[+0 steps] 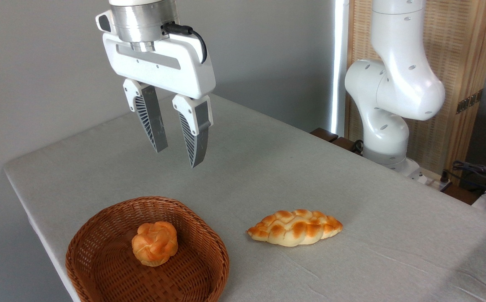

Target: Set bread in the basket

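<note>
Grey counter (268,176): we note the round bun already lies inside the basket (209,247). Gripper (178,153) hangs well above, jaws parted and empty. Risk: descending again could nudge the basket or braided loaf (295,227).

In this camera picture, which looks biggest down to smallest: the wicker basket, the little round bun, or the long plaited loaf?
1. The basket, clearly the widest.
2. The plaited loaf, lying on the table beside the basket.
3. The round bun, sitting inside the basket.

All three lie about equally near the camera, so the order looks safe.
</note>
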`<state>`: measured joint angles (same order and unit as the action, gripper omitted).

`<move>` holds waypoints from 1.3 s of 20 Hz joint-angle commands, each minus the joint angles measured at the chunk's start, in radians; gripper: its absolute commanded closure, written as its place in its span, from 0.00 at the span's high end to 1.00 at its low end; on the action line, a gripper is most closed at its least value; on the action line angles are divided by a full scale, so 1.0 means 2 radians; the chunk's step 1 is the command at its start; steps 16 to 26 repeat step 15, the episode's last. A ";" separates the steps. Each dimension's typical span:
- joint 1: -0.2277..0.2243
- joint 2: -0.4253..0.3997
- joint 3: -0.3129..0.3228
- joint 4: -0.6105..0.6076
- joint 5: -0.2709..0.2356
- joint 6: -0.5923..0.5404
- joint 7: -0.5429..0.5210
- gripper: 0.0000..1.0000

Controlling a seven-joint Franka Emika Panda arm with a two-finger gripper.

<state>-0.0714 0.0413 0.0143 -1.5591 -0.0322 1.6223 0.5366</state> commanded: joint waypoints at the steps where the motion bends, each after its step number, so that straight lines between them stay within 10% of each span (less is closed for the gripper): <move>1: 0.009 -0.010 -0.009 -0.010 -0.008 -0.014 0.010 1.00; 12: 0.009 -0.011 -0.006 -0.012 -0.001 -0.013 0.105 1.00; 26: 0.009 -0.011 -0.005 -0.012 -0.002 -0.013 0.103 1.00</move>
